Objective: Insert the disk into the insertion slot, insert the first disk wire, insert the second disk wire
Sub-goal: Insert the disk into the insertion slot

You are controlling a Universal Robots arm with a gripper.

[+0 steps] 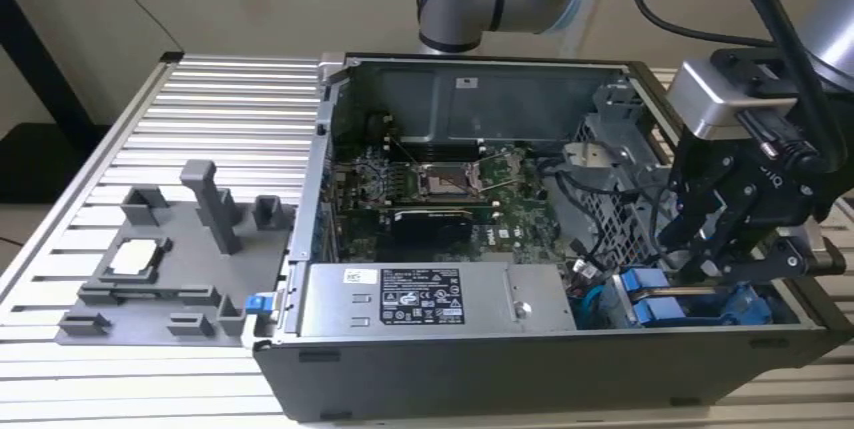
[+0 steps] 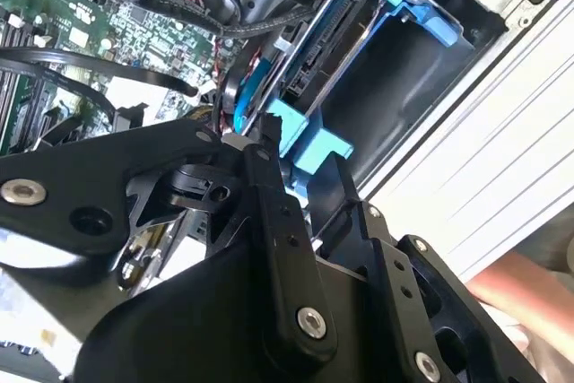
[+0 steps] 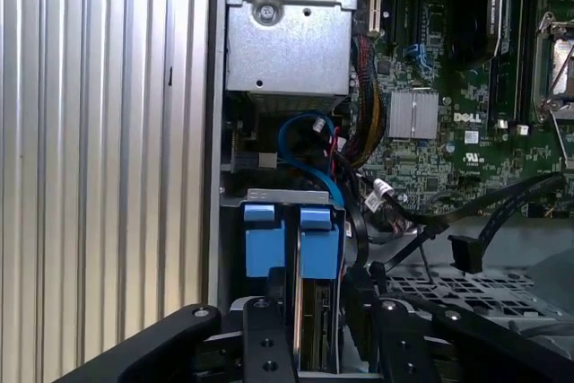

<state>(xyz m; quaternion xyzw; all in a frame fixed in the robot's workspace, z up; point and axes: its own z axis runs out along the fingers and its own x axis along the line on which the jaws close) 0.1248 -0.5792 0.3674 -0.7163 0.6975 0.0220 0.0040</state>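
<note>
The exterior view looks down at an angle, farther off, on the whole open computer case (image 1: 534,369) and slatted table (image 1: 227,89). Both wrist views sit close over the blue drive carriers (image 3: 260,248) — all 3 share these and the motherboard (image 1: 521,199).

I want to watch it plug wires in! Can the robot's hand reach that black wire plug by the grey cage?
Probably yes. The black wire plug lies in the open beside the grey cage, nothing over it, and the hand hangs close by at the blue carriers.
</note>
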